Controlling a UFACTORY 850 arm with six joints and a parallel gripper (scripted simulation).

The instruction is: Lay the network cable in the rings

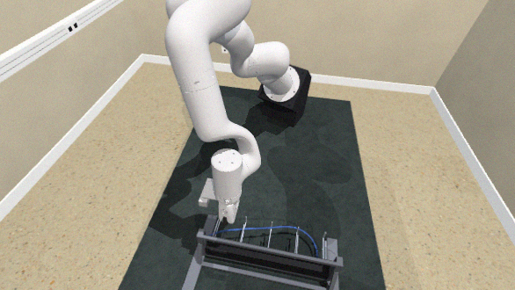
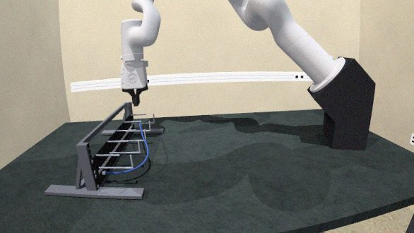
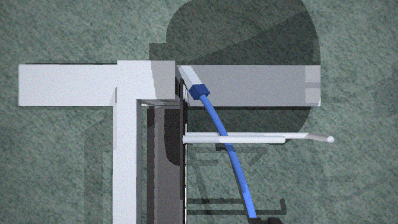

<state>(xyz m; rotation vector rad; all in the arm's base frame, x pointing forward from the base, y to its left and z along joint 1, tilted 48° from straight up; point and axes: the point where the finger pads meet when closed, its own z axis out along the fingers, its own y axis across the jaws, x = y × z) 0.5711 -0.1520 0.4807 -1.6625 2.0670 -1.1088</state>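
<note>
A grey patch-panel rack [image 1: 268,257] [image 2: 121,141] stands on the dark mat, with several steel rings sticking out of its back. The blue network cable [image 1: 272,228] runs along the rings from one end of the rack to the other; it also shows in the exterior view [image 2: 145,148]. In the wrist view the cable [image 3: 230,150] crosses one steel ring [image 3: 255,137], and its blue plug end [image 3: 197,91] rests by the rack's end post. My gripper [image 1: 228,216] [image 2: 135,102] is shut and hovers just above that end of the rack, clear of the cable. Its fingertips just show at the bottom edge of the wrist view.
The arm's black base [image 1: 286,94] stands at the far end of the mat. The rack's grey feet [image 2: 95,192] reach out over the mat at both ends. A white rail [image 2: 219,78] runs along the back wall.
</note>
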